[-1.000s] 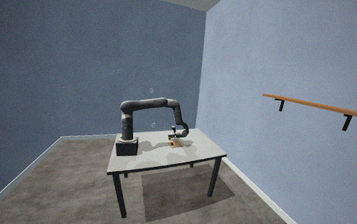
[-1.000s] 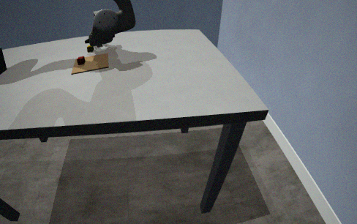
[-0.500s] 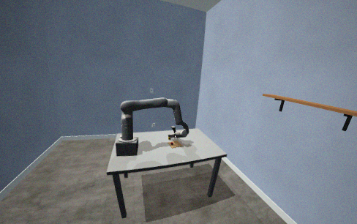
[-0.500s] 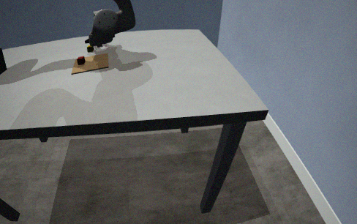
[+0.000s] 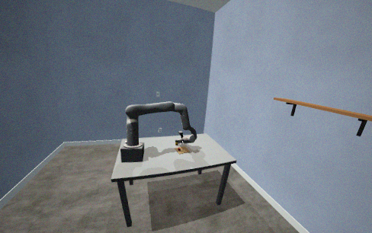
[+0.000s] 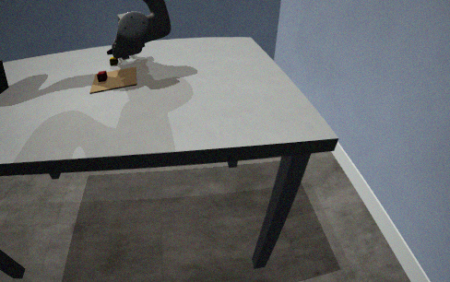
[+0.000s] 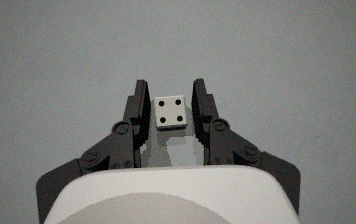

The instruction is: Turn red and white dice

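In the wrist view the white die lies between my gripper's fingers with 4 facing the camera. There is a narrow gap on each side of it, so the gripper is open and does not hold it. The surface around it is plain grey, and no mat shows there. In the exterior view the red die sits on the tan mat. The yellow die lies on the table just beyond the mat, beside the gripper. The white die is hidden there by the wrist.
The arm's base stands at the table's left side. The arm reaches over to the far right part of the table. A wooden shelf hangs on the right wall, away from the table.
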Tool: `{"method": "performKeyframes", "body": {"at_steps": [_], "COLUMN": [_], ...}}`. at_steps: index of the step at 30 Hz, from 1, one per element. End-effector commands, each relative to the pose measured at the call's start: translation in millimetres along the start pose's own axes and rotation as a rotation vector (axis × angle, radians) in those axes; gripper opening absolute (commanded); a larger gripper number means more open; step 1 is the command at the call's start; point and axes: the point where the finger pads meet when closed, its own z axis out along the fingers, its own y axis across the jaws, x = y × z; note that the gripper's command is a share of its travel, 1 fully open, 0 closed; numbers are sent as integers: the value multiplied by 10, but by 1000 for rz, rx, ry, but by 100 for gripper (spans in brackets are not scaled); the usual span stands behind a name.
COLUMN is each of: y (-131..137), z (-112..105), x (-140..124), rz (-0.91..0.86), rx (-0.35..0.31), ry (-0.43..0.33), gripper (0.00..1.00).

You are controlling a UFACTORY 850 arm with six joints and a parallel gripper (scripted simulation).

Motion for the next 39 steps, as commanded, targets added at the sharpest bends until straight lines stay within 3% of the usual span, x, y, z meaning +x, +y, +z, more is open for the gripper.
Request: {"method": "performKeyframes", "body": {"at_steps": [1,14,31,39], "y": [9,9,8,8], "z": [-6,-23,-473,-508], "x": [6,6,6,9], "rz": [-2,-2,-2,-2], "rx": [-1,-1,-1,-1], "ry": [0,0,0,0], "gripper": [42,42,42,42]}}
